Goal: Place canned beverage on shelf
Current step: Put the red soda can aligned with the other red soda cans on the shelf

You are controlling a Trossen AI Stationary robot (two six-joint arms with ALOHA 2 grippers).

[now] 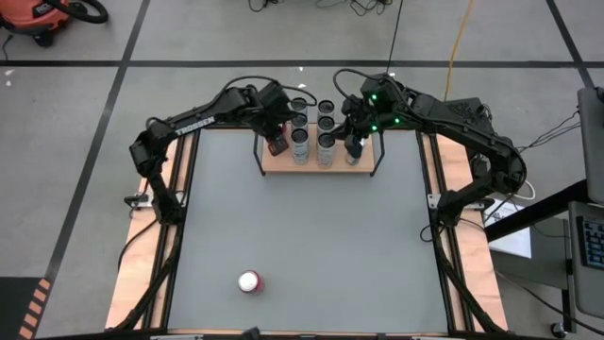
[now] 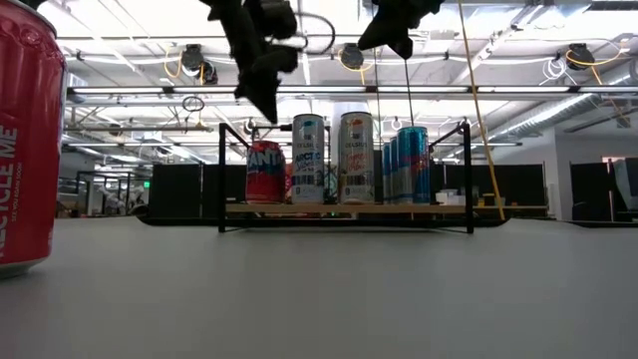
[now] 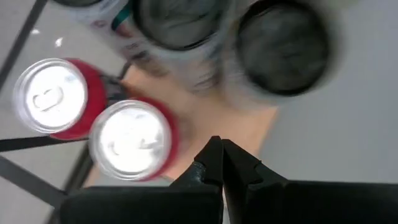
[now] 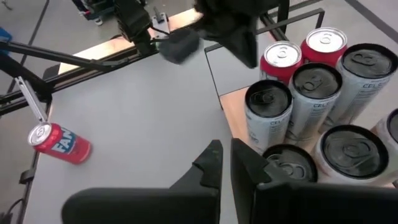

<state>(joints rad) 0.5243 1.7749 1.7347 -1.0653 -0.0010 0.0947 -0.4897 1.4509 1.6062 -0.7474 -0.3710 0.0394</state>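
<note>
Both arms are up at the top centre of the high view, hanging over the shelf (image 1: 316, 159), a small light-wood board with thin black rod frames at each end, sitting on the matte grey desk (image 1: 311, 236). The left tool (image 1: 276, 132) is above the shelf's left end, fingers pressed fully together with nothing between them; its own wrist view shows the dark, pointed fingertips (image 3: 214, 158) meeting over bare wood. Just beside them stand two red cans (image 3: 130, 140) with shiny silver tops.

The right tool (image 1: 354, 142) is over the shelf's right end, also closed tight and empty. In its wrist view the two dark fingers (image 4: 214, 165) sit nearly touching, above a cluster of tall slim cans with dark lids (image 4: 269, 102).

From the low view the cans stand upright in a row on the board: a short red one (image 2: 265, 172) at the left, tall silver ones (image 2: 309, 158) in the middle, blue ones (image 2: 413, 165) at the right.

One more red can (image 1: 249, 281) stands on the desk in the lower centre of the high view, white top facing up, well apart from the shelf and both tools. It looms large and glossy at the left edge of the low view (image 2: 25, 140), a smooth cylinder with white lettering.
</note>
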